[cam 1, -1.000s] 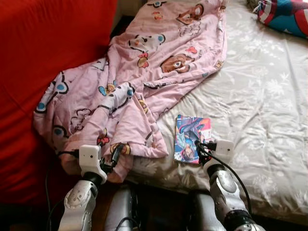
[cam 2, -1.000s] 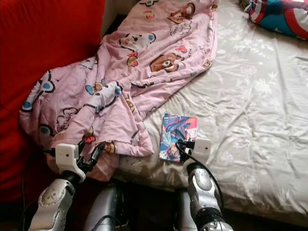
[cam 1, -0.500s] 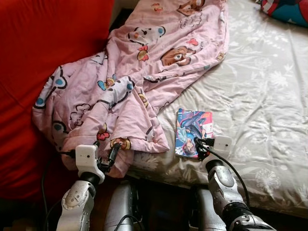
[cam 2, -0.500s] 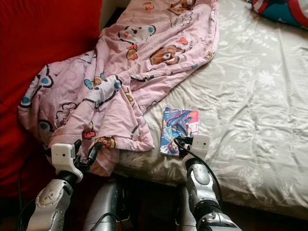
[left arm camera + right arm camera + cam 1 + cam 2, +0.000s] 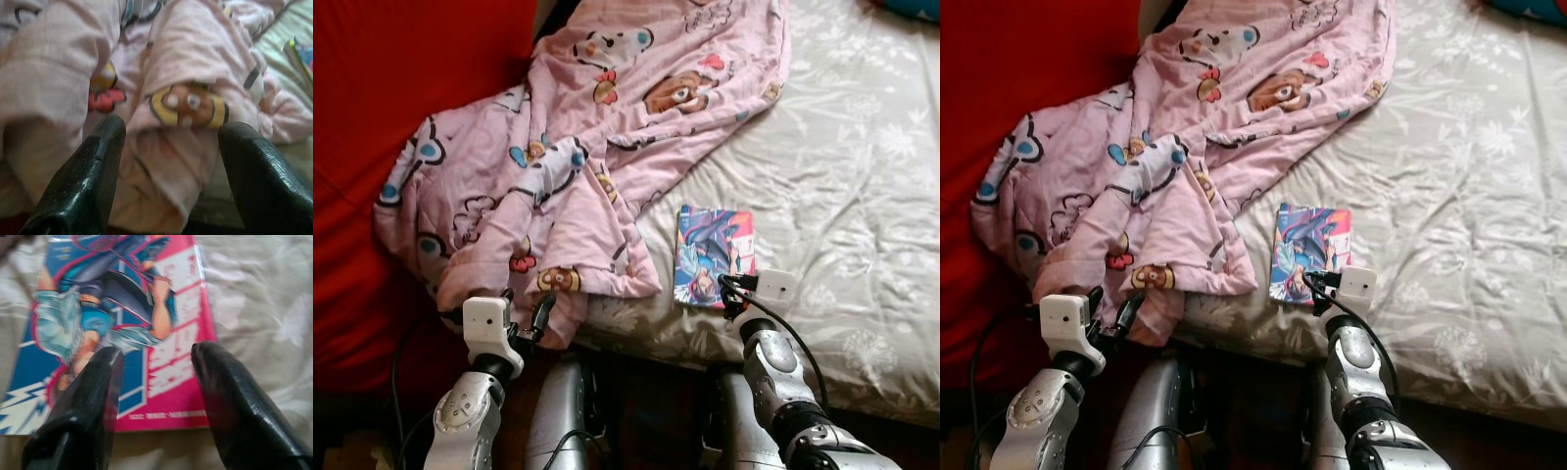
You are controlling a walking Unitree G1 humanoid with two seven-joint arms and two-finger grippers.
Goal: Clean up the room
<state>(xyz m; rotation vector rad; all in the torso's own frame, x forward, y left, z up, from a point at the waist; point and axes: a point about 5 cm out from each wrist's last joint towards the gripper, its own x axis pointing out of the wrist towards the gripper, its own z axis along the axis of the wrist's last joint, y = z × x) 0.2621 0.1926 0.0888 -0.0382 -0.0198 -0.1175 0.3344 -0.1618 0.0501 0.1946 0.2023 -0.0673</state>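
Both grippers reach toward the near edge of the bed, fingers spread and holding nothing.

Right gripper [image 5: 728, 292] hovers at the near edge of a comic book [image 5: 713, 255] lying flat on the grey flowered bed sheet [image 5: 842, 196]. Left gripper [image 5: 524, 318] points at the hanging corner of a pink cartoon blanket [image 5: 578, 147], which lies at ten o'clock from the book. Red fabric [image 5: 401, 88] fills the nine o'clock side.
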